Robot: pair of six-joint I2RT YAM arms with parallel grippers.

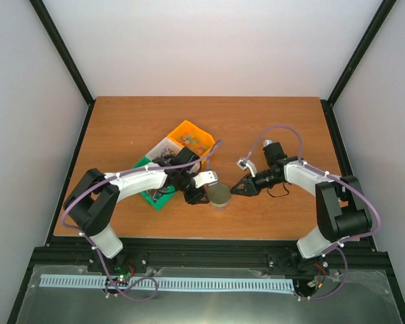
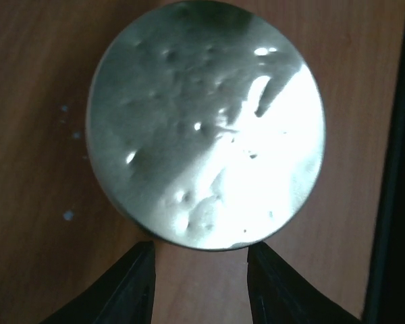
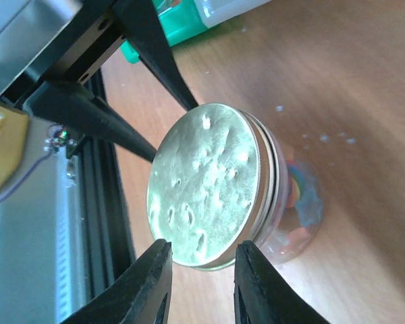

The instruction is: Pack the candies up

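Clear jar (image 3: 293, 226) on wooden worktop (image 1: 290, 121), silver metal lid (image 2: 206, 128) on, holds mixed-colour candies (image 3: 298, 196); orange plastic bin (image 1: 184, 125) holds more. Left gripper (image 2: 199, 248) and right gripper (image 3: 201, 244): both partly open at lid edge.

- The worktop (image 1: 121, 121) was reddish-brown with a faint wood grain, flecked with a few pale specks.
- The jar lid (image 2: 206, 128) was dull silver and dimpled, with a bright white glare patch.
- The jar (image 3: 300, 223) was clear, showing orange, yellow, pink and teal through its wall.
- There were an orange bin (image 1: 187, 127), a whitish bin (image 1: 162, 146) and a green bin (image 1: 155, 200).
- The candies (image 1: 194, 140) in the orange bin showed as mixed-colour specks.
- The left arm's fingers (image 2: 131, 283) and the right arm's fingers (image 3: 145, 283) were black.
- The left arm (image 1: 142, 179) and the right arm (image 1: 304, 174) were white with black joints, and the cables (image 1: 283, 129) were purple.
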